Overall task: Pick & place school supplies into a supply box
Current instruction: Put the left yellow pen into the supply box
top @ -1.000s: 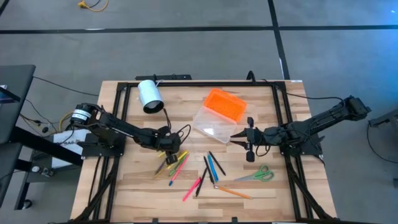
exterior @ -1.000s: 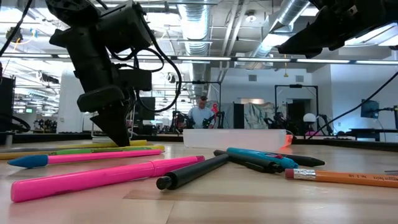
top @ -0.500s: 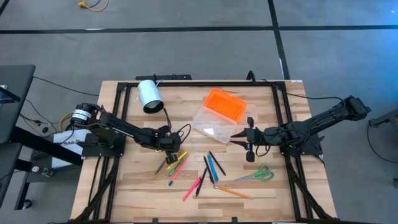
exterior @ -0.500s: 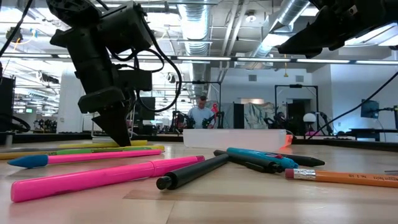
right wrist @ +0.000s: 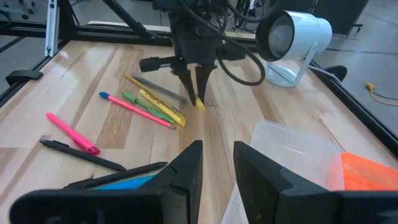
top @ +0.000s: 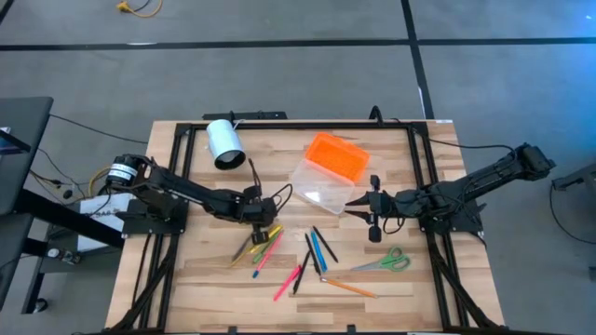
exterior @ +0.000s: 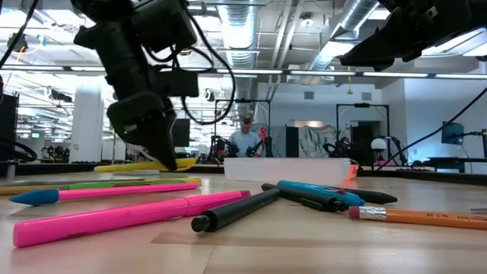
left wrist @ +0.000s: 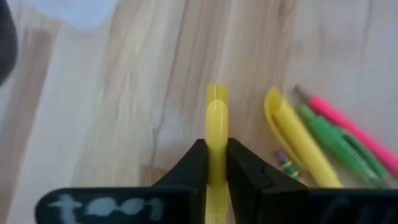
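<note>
Mid-bench, supply box [top: 328,172]: clear base holds nothing, orange lid open.
Left gripper [top: 263,215]: pinching yellow pen [left wrist: 216,134].
Right gripper [top: 358,207]: narrowly parted, beside box.

Supply box [top: 328,170] behind pens [top: 312,249]; scissors [top: 383,261] right.

surface: wooden table [top: 205,270] | on it: pens [top: 317,249], scissors [top: 384,261], supply box [top: 328,171], white cylinder [top: 223,143]

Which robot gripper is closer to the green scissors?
Right. The right gripper hovers just up-table of the scissors; the left gripper, holding a yellow pen, is across the pen pile.
</note>
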You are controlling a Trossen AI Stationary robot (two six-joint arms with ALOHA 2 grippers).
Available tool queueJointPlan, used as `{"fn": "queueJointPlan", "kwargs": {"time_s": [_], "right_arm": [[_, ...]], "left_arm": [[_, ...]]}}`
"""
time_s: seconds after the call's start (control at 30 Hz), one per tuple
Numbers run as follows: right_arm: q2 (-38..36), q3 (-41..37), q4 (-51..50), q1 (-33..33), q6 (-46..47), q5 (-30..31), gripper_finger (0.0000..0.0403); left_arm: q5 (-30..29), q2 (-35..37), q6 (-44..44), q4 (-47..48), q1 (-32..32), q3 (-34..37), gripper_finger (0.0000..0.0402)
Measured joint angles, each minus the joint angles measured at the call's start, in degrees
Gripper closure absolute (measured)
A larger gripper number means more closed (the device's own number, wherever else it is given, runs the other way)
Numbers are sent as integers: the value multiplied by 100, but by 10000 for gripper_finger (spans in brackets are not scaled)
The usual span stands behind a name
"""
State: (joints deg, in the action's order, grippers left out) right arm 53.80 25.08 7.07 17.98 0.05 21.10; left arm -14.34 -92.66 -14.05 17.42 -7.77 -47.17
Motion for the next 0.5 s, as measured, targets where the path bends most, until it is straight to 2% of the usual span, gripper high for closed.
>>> {"fn": "queueJointPlan", "kwargs": {"time_s": [0.17,0.33,0.5], "right_arm": [[0,0,0,1,-2,0,317],[0,2,0,1,-2,0,317],[0,2,2,2,-2,0,317]], "left_arm": [[-15,0,587,-55,0,-360,378],[-287,0,1370,-157,0,-853,378],[-407,2,2493,-977,122,-1135,378]]}}
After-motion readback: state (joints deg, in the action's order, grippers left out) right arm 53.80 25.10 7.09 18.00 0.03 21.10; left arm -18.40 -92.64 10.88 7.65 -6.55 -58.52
